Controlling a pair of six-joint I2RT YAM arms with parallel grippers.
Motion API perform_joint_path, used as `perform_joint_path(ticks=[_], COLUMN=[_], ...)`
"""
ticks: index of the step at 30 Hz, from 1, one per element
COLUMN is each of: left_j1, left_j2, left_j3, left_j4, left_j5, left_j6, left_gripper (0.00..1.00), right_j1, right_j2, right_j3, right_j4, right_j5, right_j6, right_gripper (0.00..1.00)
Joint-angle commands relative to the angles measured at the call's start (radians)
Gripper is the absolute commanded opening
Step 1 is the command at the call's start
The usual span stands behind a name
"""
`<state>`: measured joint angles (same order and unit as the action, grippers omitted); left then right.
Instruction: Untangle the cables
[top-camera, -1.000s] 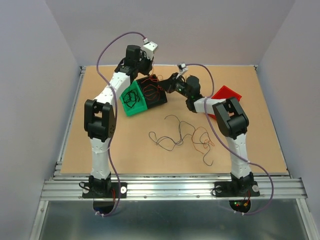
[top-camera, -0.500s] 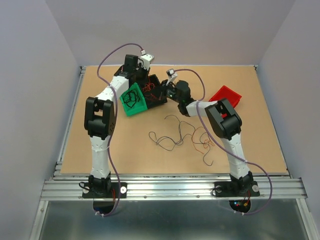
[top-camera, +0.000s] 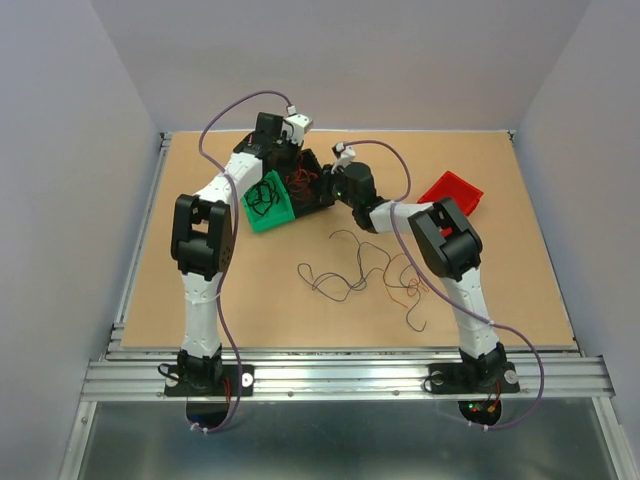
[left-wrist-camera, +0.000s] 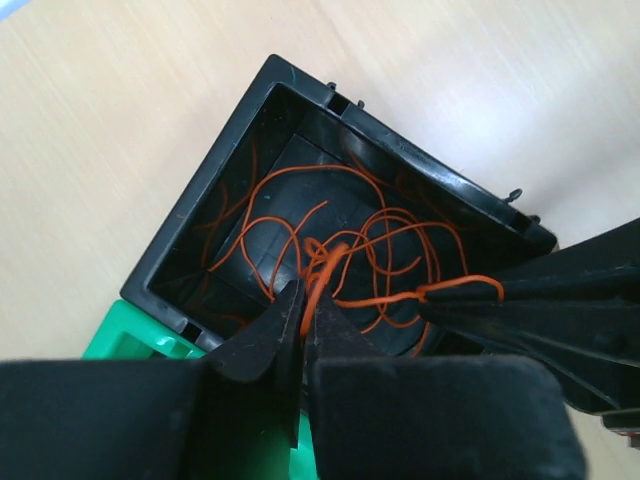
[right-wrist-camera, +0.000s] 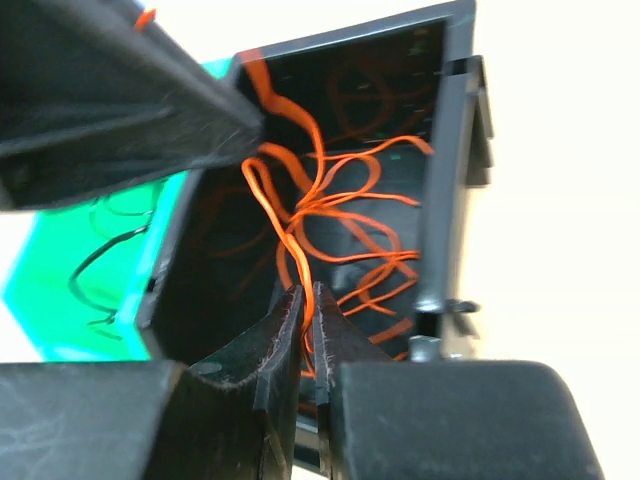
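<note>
A tangle of orange cables lies in the black bin, which leans against the green bin. My left gripper reaches into the black bin and is shut on an orange cable. My right gripper comes in from the other side. Its jaws stand a sliver apart, and an orange cable runs through the gap. The same strand stretches between the two grippers. More black and red cables lie loose on the table. The green bin holds black cables.
A red bin lies tipped at the right of the table. The lavender arm cords arch above both arms. Both grippers crowd the black bin's mouth, fingers nearly touching.
The right arm dipped at the black bin's mouth. The left gripper shifted back and dipped deeper into that bin. The loose cables on the table stayed put.
</note>
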<state>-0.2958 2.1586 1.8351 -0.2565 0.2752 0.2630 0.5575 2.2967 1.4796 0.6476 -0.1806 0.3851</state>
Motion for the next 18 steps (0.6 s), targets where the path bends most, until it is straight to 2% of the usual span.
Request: perform_joint_path(ticks=[1, 4, 6, 7, 13, 18], left_j1=[-0.014, -0.02, -0.022, -0.022, -0.023, -0.023], left_j2=[-0.082, -0.091, -0.108, -0.117, -0.184, -0.236], left_j3=[0.032, 0.023, 0.009, 0.003, -0.04, -0.077], left_j4=[-0.006, 0.0, 0.011, 0.019, 0.042, 0.059], left_j5=[-0.05, -0.063, -0.076, -0.085, -0.117, -0.148], left_j6=[-0.002, -0.001, -0.001, -0.001, 0.002, 0.018], left_gripper=[0.2, 0.32, 0.35, 0.38, 0.44, 0.5], right_j1=[0.004, 0.005, 0.007, 0.008, 0.012, 0.012], right_j2=[-0.062, -0.071, -0.075, -0.08, -0.132, -0.189], right_j3=[0.102, 0.1, 0.097, 0.091, 0.061, 0.006], right_j4=[-0.032, -0.032, -0.034, -0.034, -0.034, -0.025], right_j5=[0.089, 0.093, 0.099, 0.102, 0.122, 0.125], right_j6=[-0.049, -0.051, -0.055, -0.058, -0.075, -0.083], right_gripper=[0.15, 0.25, 0.29, 0.34, 0.45, 0.48])
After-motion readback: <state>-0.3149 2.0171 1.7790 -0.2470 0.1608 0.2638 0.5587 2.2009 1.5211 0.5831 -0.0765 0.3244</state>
